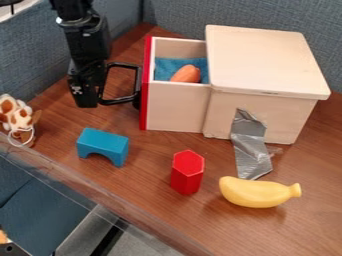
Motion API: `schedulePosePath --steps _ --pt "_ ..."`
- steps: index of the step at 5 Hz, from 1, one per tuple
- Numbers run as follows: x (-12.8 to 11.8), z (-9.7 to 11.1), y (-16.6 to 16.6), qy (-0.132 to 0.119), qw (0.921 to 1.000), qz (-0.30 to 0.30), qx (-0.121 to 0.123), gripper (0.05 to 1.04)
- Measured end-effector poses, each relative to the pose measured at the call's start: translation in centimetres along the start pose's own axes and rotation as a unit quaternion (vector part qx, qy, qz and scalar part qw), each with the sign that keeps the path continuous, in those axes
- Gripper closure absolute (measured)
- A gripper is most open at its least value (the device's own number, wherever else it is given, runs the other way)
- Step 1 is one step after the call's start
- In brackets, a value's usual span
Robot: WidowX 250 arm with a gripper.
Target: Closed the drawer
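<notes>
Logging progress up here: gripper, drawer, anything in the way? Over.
Gripper beside the red front. Drawer partly open, orange piece inside. Blue block and red block off its path.

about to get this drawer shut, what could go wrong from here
The gripper is by the red front; an off-centre push might jam the drawer.
The blue cloth runs up to the box and may bunch there.
The orange piece lies loose near the opening and could roll or catch.
</notes>
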State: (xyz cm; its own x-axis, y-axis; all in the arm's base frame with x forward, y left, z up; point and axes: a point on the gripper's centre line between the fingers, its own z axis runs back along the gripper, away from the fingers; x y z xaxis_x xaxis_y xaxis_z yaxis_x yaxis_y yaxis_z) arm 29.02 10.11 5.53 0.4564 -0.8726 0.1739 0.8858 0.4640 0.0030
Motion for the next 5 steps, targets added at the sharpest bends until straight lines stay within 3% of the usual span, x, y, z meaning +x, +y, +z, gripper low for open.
schedulePosePath --steps 3,5 --pt "0.0 0.2 0.2 -0.001 1.0 -0.009 0.002 0.084" --pt "-2.0 0.6 0.5 0.016 0.9999 0.003 0.006 0.084"
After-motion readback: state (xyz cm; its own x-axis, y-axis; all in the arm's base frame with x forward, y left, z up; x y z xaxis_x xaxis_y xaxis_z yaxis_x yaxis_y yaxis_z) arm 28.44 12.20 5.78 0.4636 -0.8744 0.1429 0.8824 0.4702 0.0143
